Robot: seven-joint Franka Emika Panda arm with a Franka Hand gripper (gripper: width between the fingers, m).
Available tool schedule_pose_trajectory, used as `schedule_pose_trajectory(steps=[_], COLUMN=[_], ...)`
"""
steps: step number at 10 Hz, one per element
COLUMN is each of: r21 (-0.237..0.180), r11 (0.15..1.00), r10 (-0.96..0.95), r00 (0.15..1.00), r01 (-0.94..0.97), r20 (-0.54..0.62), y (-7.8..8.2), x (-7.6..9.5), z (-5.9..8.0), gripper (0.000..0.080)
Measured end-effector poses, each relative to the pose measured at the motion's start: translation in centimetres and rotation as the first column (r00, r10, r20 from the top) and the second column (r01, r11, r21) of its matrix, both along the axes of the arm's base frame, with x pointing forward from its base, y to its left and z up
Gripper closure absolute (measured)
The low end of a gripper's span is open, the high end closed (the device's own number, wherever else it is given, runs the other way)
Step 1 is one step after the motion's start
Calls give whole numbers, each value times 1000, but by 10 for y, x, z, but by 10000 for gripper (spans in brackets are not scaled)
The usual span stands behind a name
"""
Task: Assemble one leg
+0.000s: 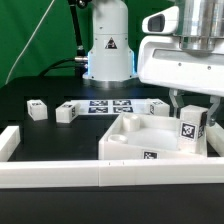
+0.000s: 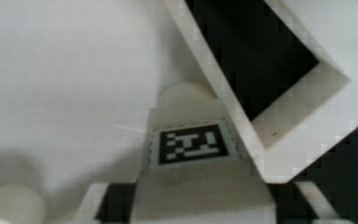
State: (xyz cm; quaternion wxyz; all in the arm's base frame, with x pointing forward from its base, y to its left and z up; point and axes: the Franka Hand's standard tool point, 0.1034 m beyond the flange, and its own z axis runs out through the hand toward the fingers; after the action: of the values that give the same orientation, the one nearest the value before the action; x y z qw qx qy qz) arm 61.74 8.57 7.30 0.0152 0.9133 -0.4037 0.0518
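The white rimmed tray (image 1: 140, 142) is sitting on the black counter (image 1: 40, 135). At its 3 o'clock corner the gripper (image 1: 190, 112) is holding the tagged leg (image 1: 190, 127) upright, fingers (image 1: 176, 103) clamping its sides.

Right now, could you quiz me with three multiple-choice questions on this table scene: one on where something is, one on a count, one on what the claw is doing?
1. Where is the small white plastic block with a black-and-white tag, the leg, that the gripper holds?
A. in the large white square tray
B. on the marker board
C. on the green curtain

2. How many loose look-alike blocks lie at the exterior view's left?
A. none
B. two
C. five

3. The gripper is:
A. wide open
B. out of view
C. shut on the leg

Answers: 1 A, the leg stands in the tray's corner; 2 B, two lie there; 3 C, fingers clasp it.
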Motion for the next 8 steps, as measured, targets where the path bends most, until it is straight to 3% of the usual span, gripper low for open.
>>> schedule_pose_trajectory(steps=[2, 3, 8], r21=[0, 0, 0], r11=[1000, 1000, 1000], r10=[1, 1, 1], r00=[1000, 1000, 1000], r01=[-1, -1, -1], r20=[0, 0, 0], y=[1, 1, 1], x=[0, 0, 0], z=[0, 0, 0], gripper=[233, 166, 151])
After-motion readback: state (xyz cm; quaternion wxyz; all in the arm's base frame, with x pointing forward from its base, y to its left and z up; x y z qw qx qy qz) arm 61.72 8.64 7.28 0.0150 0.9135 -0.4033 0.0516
